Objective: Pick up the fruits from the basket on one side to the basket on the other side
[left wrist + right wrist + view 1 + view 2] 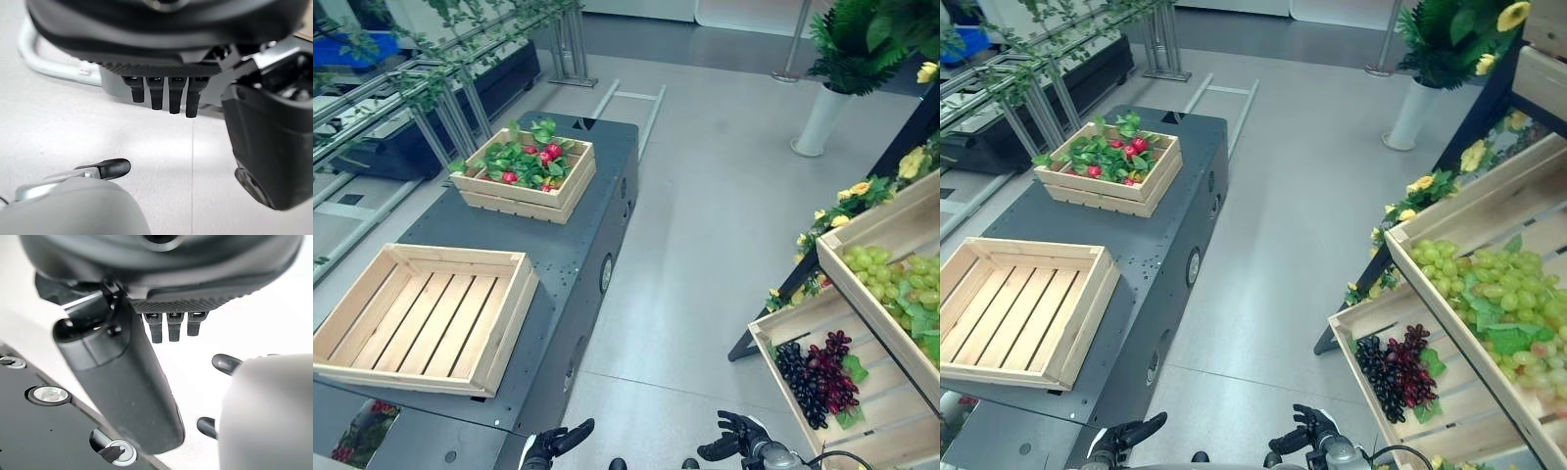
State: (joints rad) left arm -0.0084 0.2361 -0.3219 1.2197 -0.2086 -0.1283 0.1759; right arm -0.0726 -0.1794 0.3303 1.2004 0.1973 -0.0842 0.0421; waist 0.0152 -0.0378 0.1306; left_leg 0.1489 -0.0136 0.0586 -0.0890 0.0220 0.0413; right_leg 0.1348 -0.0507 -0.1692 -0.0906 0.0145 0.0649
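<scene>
An empty wooden crate (421, 318) lies on the near end of a dark cart (578, 245) at my left. At the cart's far end a smaller crate (524, 174) holds red fruits (548, 153) among green leaves. On the right, a slanted wooden shelf crate (803, 328) carries a bunch of dark grapes (818, 377). The crate above it (891, 230) holds green grapes (901, 284). My left hand (553, 446) and right hand (734, 436) hang low over the floor between cart and shelves. Both are open and hold nothing, with the fingers (164, 95) and fingers (168, 328) relaxed.
Grey floor (705, 225) runs between the cart and the shelves. A white pot with a green plant (822, 117) stands at the back right. Yellow flowers (847, 201) trim the shelf frame. Metal racks with vines (440, 88) line the left side.
</scene>
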